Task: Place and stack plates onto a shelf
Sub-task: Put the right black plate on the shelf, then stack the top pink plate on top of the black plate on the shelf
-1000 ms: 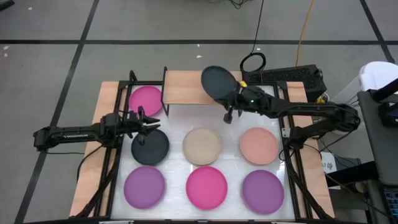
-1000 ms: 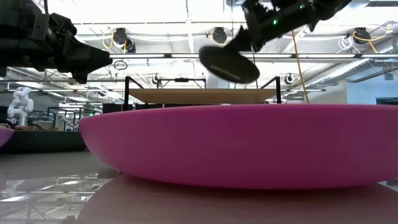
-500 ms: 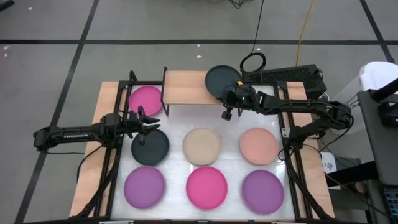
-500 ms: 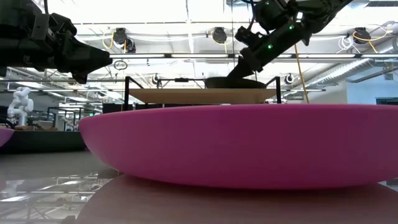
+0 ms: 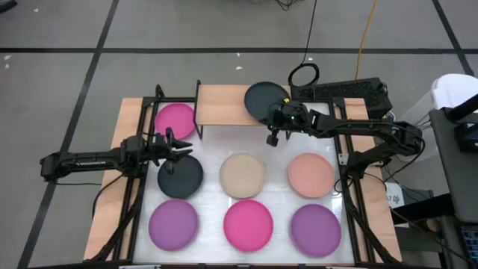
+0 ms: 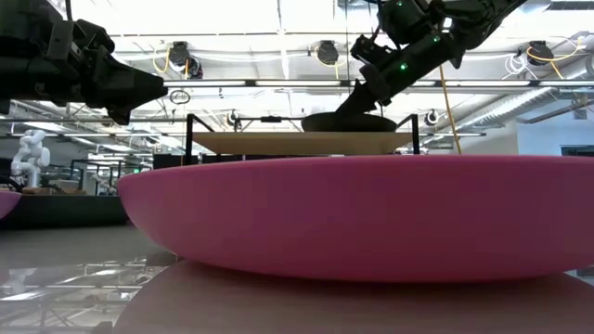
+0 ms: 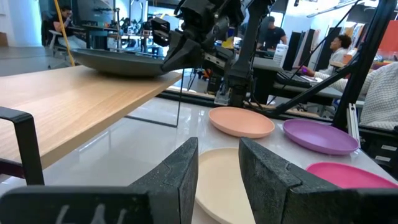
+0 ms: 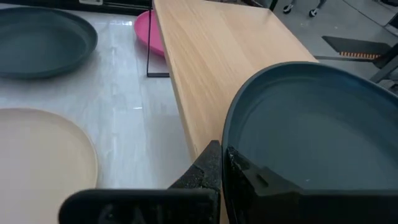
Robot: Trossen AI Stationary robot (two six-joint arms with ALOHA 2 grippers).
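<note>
White tabletop point(image 5: 276, 161), wood-edged; shelf point(image 5: 224, 104) at its far side. Right gripper point(image 5: 278, 113): clamped on the near rim of a dark grey plate point(image 5: 265, 97), which lies flat on the shelf's right end, just ahead of the fingers. Step in hand, by judgement: setting down the first plate. Next move calls for letting go and drawing clear without dragging it. Left gripper point(image 5: 178, 145): waiting, fingers slightly parted, empty, above a second dark grey plate point(image 5: 180, 177). Six further plates on the tabletop.
</note>
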